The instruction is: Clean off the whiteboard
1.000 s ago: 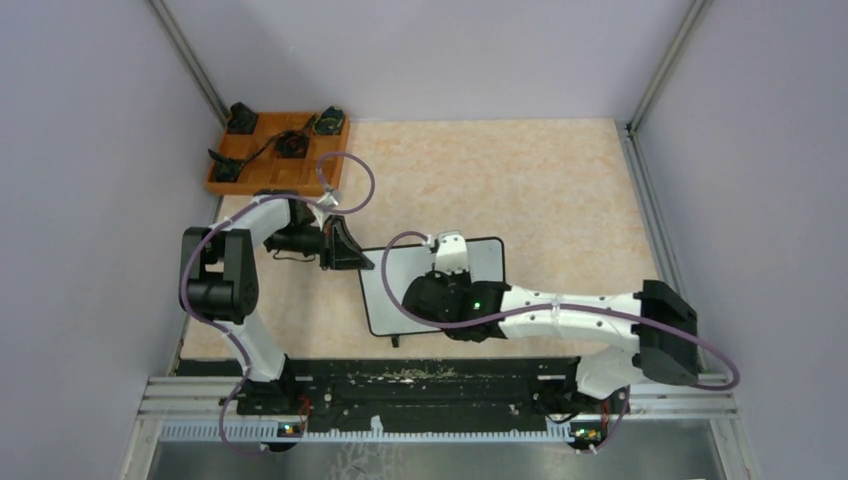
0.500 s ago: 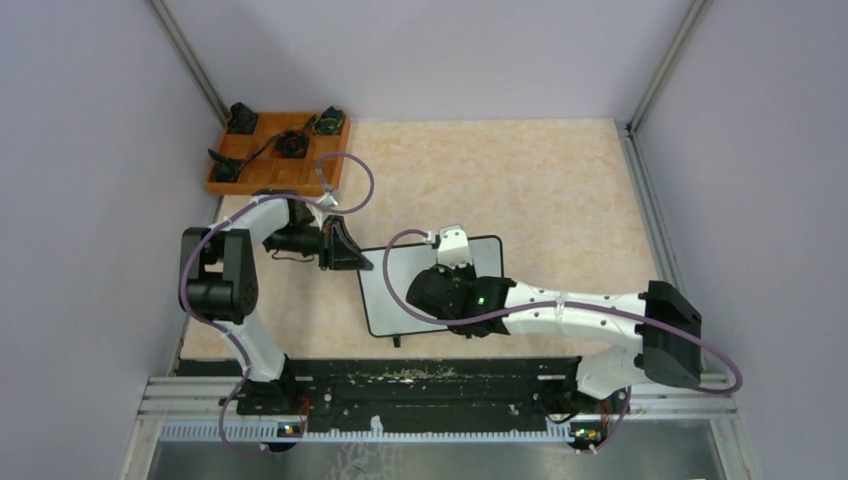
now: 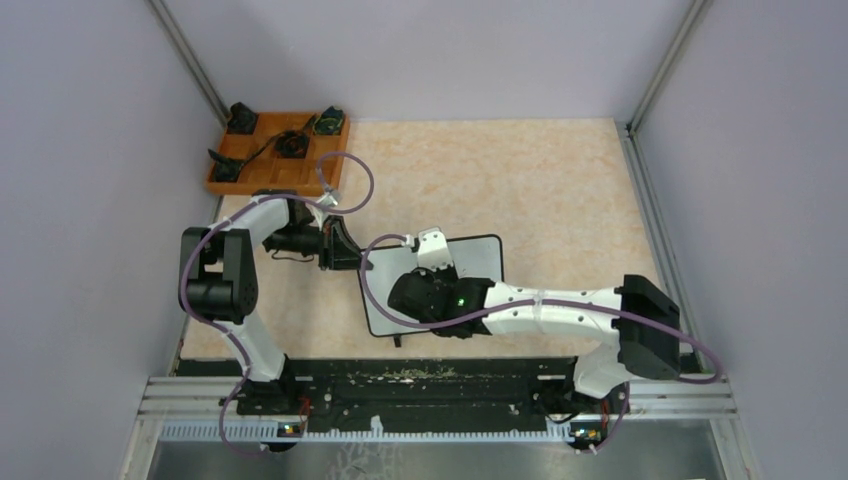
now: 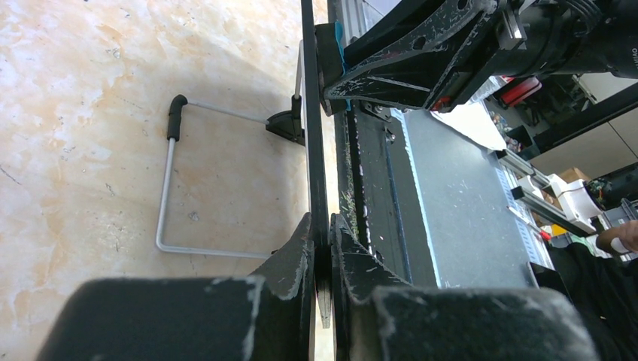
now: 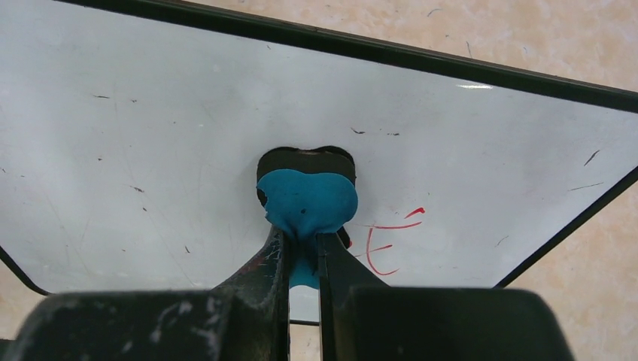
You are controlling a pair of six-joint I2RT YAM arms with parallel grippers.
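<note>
Near the front edge of the table (image 3: 560, 190), just beyond the arm bases, the whiteboard (image 3: 483, 262) lies about midway across with its face up. The right gripper (image 5: 303, 244) reaches over it from the right, its fingers clenched on a blue eraser (image 5: 308, 201) that presses against the white surface. Just beside the eraser, a few red strokes (image 5: 387, 239) mark the board, and small dark flecks dot the rest of it. At the board's left edge, the left gripper (image 4: 322, 241) is clamped on the thin black frame, one finger on each face. A bent wire stand (image 4: 167, 192) shows under the board, against the table. Farther off, at the far left corner, an orange compartment tray (image 3: 268, 186) holds small black items (image 3: 291, 145).
</note>
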